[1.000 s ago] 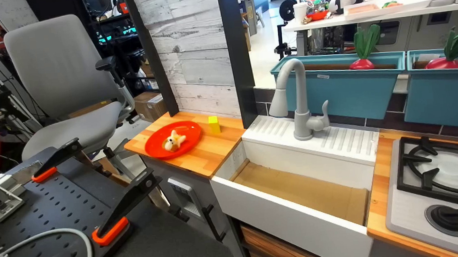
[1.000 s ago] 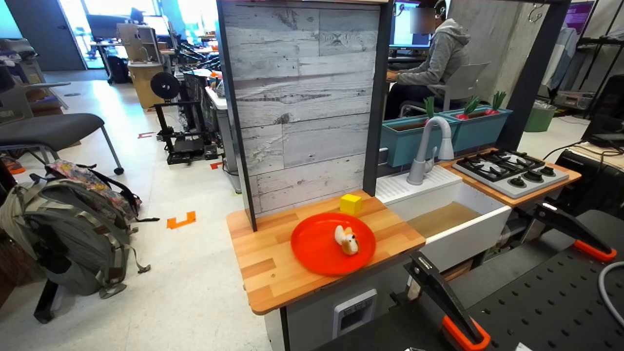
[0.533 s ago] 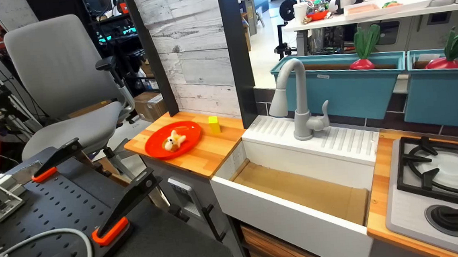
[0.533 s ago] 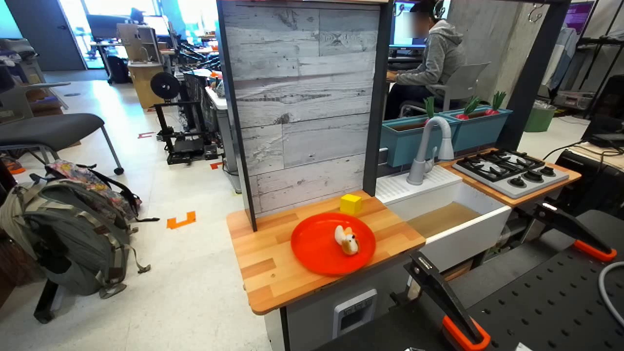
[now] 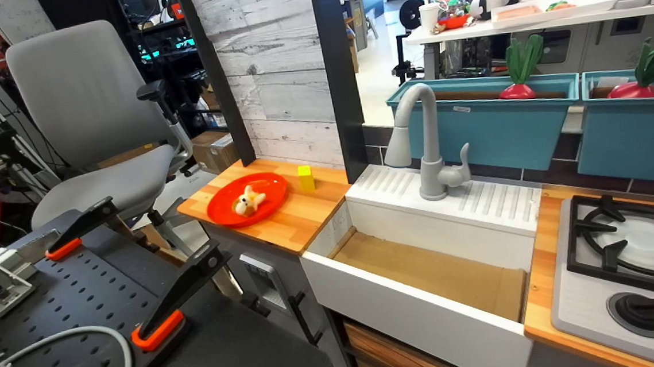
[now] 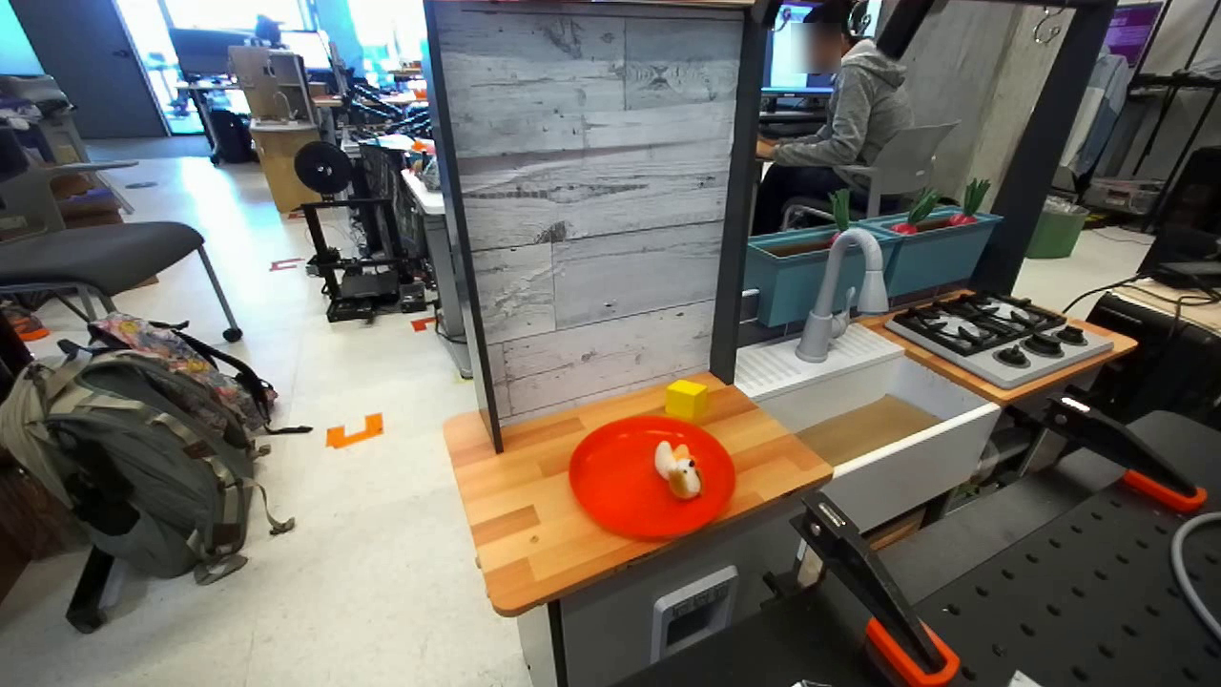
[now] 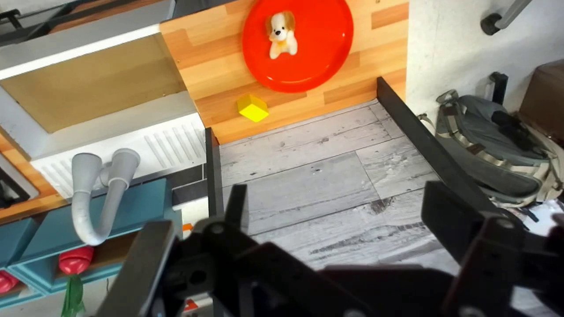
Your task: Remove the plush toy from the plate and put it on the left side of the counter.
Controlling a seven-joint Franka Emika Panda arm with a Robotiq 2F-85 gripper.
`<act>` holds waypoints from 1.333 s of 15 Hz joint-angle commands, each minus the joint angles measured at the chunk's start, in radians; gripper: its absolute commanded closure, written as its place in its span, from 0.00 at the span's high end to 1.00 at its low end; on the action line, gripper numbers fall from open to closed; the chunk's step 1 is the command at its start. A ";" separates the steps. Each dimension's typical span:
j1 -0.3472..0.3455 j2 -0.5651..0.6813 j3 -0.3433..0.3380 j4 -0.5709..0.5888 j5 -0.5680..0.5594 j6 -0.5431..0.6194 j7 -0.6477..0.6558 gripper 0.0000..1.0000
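Now the pincer (image 6: 826, 31) peeks into an exterior view's top

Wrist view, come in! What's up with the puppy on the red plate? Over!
Jaws open, nothing between them. Plush puppy on red plate. Yellow block beside plate, likely not in the way.

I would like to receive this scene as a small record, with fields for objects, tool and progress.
Object to move: plush dog, white with brown ears
Support: plate, orange-red
Surface below: counter, wooden
Nearby item: yellow block, on the counter, apart from the plate
Grasp: tool open, holding nothing
Progress: plush dog not yet taken off the plate
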 commanded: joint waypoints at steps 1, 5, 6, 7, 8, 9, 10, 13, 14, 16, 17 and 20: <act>0.047 0.263 -0.060 0.074 0.122 0.133 -0.078 1.00; 0.020 0.524 -0.042 0.212 0.251 0.102 -0.148 1.00; 0.003 0.590 -0.028 0.259 0.265 0.086 -0.152 1.00; -0.012 0.655 -0.019 0.302 0.266 0.087 -0.149 1.00; -0.017 0.721 -0.022 0.347 0.243 0.083 -0.125 1.00; -0.003 0.765 -0.048 0.382 0.190 0.078 -0.079 1.00; -0.008 0.652 -0.028 0.277 0.204 0.099 -0.098 1.00; -0.013 0.707 -0.027 0.307 0.200 0.102 -0.095 1.00; -0.013 0.699 -0.026 0.305 0.201 0.102 -0.095 1.00; 0.053 0.707 -0.094 0.285 0.115 0.149 -0.018 1.00; 0.062 0.721 -0.105 0.288 0.090 0.154 0.001 1.00; 0.071 0.800 -0.110 0.332 0.047 0.137 0.032 1.00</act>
